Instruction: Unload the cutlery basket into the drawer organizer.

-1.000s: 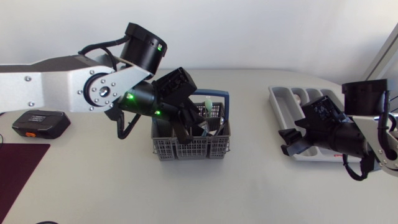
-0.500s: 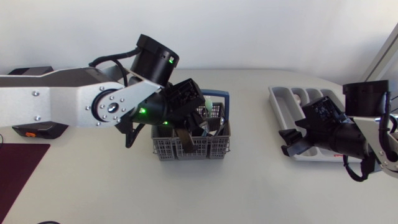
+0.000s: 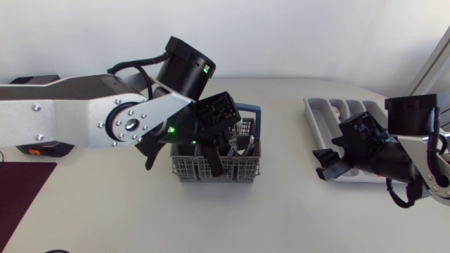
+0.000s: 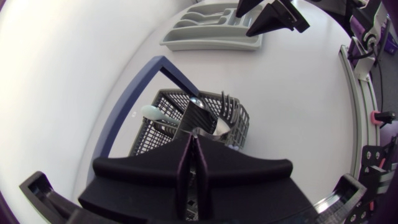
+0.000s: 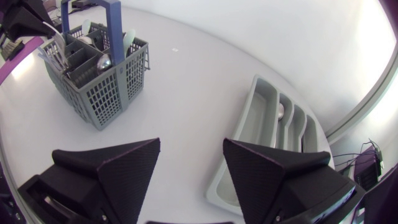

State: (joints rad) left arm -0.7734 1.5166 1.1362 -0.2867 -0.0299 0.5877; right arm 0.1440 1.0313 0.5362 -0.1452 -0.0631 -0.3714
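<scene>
The grey cutlery basket (image 3: 211,171) with its blue handle (image 3: 249,111) stands mid-table and holds several pieces. My left gripper (image 3: 214,160) is just above it, fingers pressed together. In the left wrist view the shut fingertips (image 4: 192,144) sit just behind a silver piece (image 4: 205,124), near a pale spoon (image 4: 155,114) and a fork (image 4: 227,102); whether anything is pinched is hidden. The grey drawer organizer (image 3: 327,112) lies at the right. My right gripper (image 3: 327,165) hangs open by its near end, nothing between its fingers (image 5: 189,168). One spoon (image 5: 281,111) lies in the organizer (image 5: 258,118).
A dark maroon mat (image 3: 21,190) lies at the table's left front, with a black and orange device (image 3: 39,149) behind it, partly under my left arm. Bare tabletop separates the basket (image 5: 99,68) from the organizer.
My left arm has turned its wrist a little over the basket and its fingers have closed. The right arm has shifted only slightly.
</scene>
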